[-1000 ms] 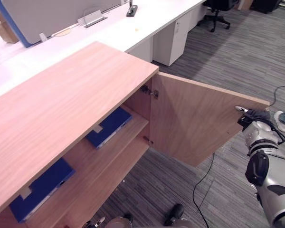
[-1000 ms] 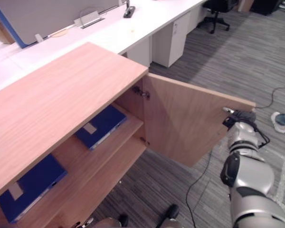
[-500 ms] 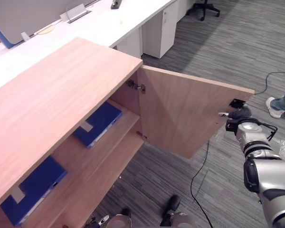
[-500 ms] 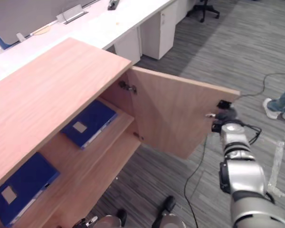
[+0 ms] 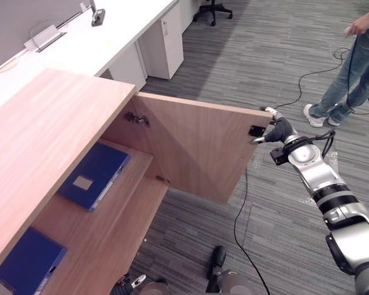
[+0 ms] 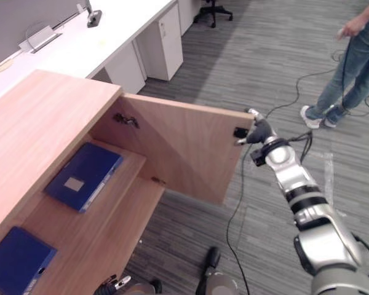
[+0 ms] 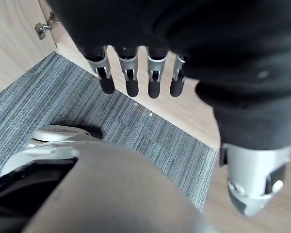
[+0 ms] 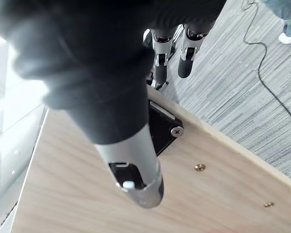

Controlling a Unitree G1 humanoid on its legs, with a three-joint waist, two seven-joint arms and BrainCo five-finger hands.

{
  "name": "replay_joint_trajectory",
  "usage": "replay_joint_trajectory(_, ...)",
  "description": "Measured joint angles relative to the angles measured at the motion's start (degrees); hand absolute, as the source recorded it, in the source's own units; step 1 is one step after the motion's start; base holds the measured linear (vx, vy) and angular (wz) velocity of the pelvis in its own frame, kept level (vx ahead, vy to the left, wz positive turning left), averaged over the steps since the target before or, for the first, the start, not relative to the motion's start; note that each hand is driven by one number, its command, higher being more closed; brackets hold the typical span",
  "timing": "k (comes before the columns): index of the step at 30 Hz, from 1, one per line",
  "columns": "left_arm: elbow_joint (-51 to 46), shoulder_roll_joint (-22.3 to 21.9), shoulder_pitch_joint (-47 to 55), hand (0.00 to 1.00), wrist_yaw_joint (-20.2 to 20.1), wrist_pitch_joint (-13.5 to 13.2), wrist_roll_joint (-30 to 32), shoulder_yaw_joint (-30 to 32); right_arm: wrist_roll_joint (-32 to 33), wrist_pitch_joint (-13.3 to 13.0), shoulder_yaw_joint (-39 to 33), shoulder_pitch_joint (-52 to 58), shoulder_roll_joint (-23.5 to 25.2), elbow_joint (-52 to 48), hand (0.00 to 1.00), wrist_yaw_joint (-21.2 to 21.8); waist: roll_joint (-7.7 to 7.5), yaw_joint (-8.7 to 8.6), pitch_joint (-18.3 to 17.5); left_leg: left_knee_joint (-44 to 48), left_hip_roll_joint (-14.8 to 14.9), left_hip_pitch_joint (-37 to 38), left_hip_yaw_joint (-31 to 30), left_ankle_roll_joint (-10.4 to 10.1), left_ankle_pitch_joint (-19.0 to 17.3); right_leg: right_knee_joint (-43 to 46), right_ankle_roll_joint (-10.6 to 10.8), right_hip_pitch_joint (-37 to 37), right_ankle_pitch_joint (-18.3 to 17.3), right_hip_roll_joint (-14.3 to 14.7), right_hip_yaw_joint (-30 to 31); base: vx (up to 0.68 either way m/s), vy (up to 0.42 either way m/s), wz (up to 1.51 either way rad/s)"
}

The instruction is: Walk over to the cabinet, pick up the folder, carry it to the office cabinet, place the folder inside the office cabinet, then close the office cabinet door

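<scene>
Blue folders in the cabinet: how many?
2. One folder lies inside the cabinet near the door hinges, the other farther left; the top may hide more.

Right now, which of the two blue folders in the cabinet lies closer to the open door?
The blue folder lying just beside the hinges. The other folder lies much further from the door, toward the robot's left.

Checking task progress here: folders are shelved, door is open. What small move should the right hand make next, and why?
Probably push the door toward the cabinet: the right hand sits at its free top corner, a blue folder already lies on the shelf, and the door stands wide open.
</scene>
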Motion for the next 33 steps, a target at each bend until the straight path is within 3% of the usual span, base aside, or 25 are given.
replay_joint_trajectory(2,0.12,-0.16,0.33,0.00,-0.30,0.12,0.19,0.94,0.02,-1.04,4.75,1.03,-1.52,-4.26,0.00,1.76,-0.31,0.00,-1.09,0.54,0.72,-0.57,2.13,0.64,-0.37,0.03,0.43,-1.08,-0.31,0.95,1.02,0.01,-0.018,-0.45)
replay_joint_trajectory(3,0.54,-1.14,0.77,0.00,-0.29,0.11,0.19,1.53,-0.06,-2.12,7.91,1.05,-2.31,-5.86,0.00,3.22,1.23,0.33,-3.01,0.35,3.50,-1.97,3.05,1.80,-1.31,2.51,0.17,-3.28,-1.83,2.60,0.94,0.03,-0.066,-0.44)
replay_joint_trajectory(4,0.64,-1.33,0.94,0.00,-0.27,-0.07,0.18,2.27,-0.17,-2.68,10.19,1.06,-2.68,-7.17,0.00,4.16,1.15,0.23,-3.49,1.09,4.23,-2.44,3.10,-0.73,-1.68,12.01,-5.89,-5.77,-5.27,1.72,2.25,0.08,-0.059,-0.34)
replay_joint_trajectory(5,1.40,-1.23,0.70,0.00,-0.24,-0.15,0.19,3.16,-0.33,-3.04,13.02,0.86,-2.79,-7.85,0.00,5.39,0.45,0.63,-3.97,1.50,3.68,-2.20,3.11,-1.13,-1.38,10.98,-4.09,-5.03,-6.80,2.00,3.25,0.10,-0.108,-0.18)
replay_joint_trajectory(8,2.31,-1.47,1.24,0.00,-0.20,0.26,0.39,3.92,-0.88,-4.91,21.75,0.51,-2.70,-13.04,0.00,10.07,-0.41,1.57,-6.44,1.48,4.05,-3.46,3.56,0.19,0.08,4.91,-3.69,-3.08,-5.08,3.76,2.29,0.05,-0.182,0.05)
replay_joint_trajectory(11,2.14,-1.72,2.09,0.00,-0.20,0.40,0.37,5.82,-1.70,-6.56,29.67,-0.93,0.50,-15.05,0.00,13.64,-2.28,2.95,-8.02,0.10,2.90,-3.39,4.83,0.06,0.66,1.11,-3.14,-2.23,-5.47,4.77,2.35,0.02,-0.118,-0.13)
replay_joint_trajectory(12,1.93,-2.88,2.33,0.00,-0.21,0.56,0.37,6.36,-2.56,-7.28,32.62,-1.77,1.34,-16.53,0.00,16.11,-0.13,5.08,-9.25,-1.70,5.14,-3.82,5.46,0.67,0.96,6.43,-3.48,-4.17,-8.80,6.12,2.14,0.03,-0.086,-0.29)
replay_joint_trajectory(13,0.45,-2.36,2.68,0.00,-0.32,0.36,0.21,7.67,-2.59,-8.22,35.83,-2.28,3.19,-16.87,0.00,18.22,-3.23,4.79,-8.59,-0.62,3.66,-3.56,6.27,-1.19,1.16,21.63,-5.99,-8.50,-14.76,2.57,8.57,0.06,-0.105,-0.08)
replay_joint_trajectory(14,0.25,-1.35,2.70,0.00,-0.28,0.48,0.22,7.93,-2.49,-8.48,37.15,-2.06,4.39,-16.40,0.00,18.73,-3.92,4.59,-8.49,-0.41,3.59,-3.13,5.74,-1.67,1.41,21.54,-5.00,-8.03,-15.68,2.43,8.42,0.04,-0.112,0.26)
replay_joint_trajectory(16,-0.05,-1.45,3.57,0.00,-0.31,1.18,0.22,7.77,-4.51,-8.33,40.29,-1.92,8.04,-15.45,0.00,23.60,-4.16,5.15,-9.71,-2.07,4.33,-3.30,4.97,-1.77,2.15,15.41,-3.91,-4.95,-13.83,4.53,7.56,0.06,-0.161,0.25)
replay_joint_trajectory(23,-5.10,-2.01,6.28,0.00,-2.25,2.28,-0.10,7.58,-3.49,-5.07,44.17,-2.41,8.32,-15.52,0.00,29.81,-4.87,5.49,-9.85,-5.82,3.78,-2.16,5.14,-2.45,5.64,8.69,-3.33,-2.56,-9.27,5.06,6.92,0.06,-0.005,0.04)
replay_joint_trajectory(28,-9.26,-1.05,7.93,0.00,-4.60,3.26,-0.19,6.03,2.30,-2.35,43.51,-2.34,7.91,-17.69,0.00,31.49,-6.61,6.47,-10.65,-5.94,2.29,-2.16,5.23,-1.64,5.21,3.13,-3.37,0.33,-5.38,4.61,6.92,0.11,0.089,0.03)
replay_joint_trajectory(32,-11.35,-0.82,8.52,0.00,-5.17,3.81,-0.98,5.29,2.15,-1.96,41.02,0.37,9.14,-16.30,0.00,31.41,-7.05,7.56,-10.53,-5.29,1.48,-2.19,5.05,-0.85,4.65,0.86,-2.80,1.84,-4.20,4.21,6.91,0.07,0.079,0.06)
replay_joint_trajectory(33,-11.41,-0.80,8.49,0.00,-5.26,3.82,-1.33,5.25,1.85,-2.01,38.65,2.32,11.34,-12.85,0.00,31.13,-7.10,8.10,-10.36,-3.82,1.39,-2.97,4.95,-0.52,3.91,0.84,-2.72,1.87,-4.17,4.03,6.78,0.04,0.078,0.13)
